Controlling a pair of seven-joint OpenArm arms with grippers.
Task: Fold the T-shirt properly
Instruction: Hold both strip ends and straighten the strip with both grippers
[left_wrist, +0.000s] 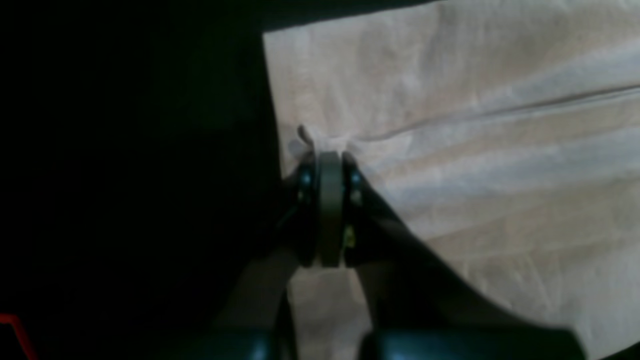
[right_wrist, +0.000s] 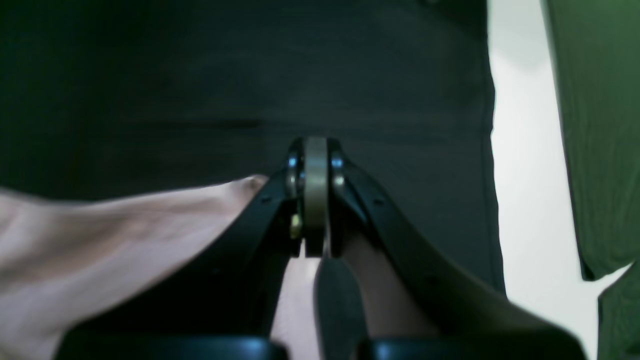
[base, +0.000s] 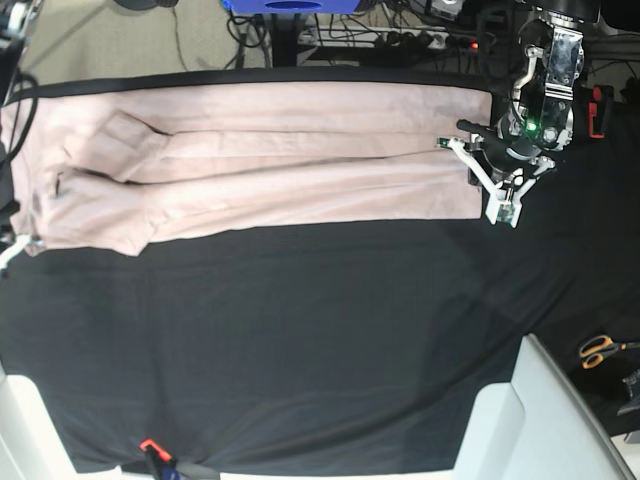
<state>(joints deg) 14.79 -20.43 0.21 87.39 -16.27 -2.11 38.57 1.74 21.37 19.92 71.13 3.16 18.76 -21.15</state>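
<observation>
The pale pink T-shirt (base: 280, 165) lies in a long folded band across the far part of the black cloth (base: 300, 340). My left gripper (base: 478, 172) is at the shirt's right end. In the left wrist view the left gripper (left_wrist: 330, 150) is shut on a pinched bit of the T-shirt (left_wrist: 475, 150) at its edge. My right gripper (base: 8, 250) is barely visible at the left edge of the base view, by the shirt's other end. In the right wrist view the right gripper (right_wrist: 315, 150) is shut, with the T-shirt (right_wrist: 100, 235) lying below and to the left of its fingertips.
Orange-handled scissors (base: 600, 350) lie at the right edge. White table parts (base: 530, 410) stand at the front right. A red clip (base: 150, 446) sits at the cloth's front edge. A blue object (base: 290, 5) and cables are behind the table.
</observation>
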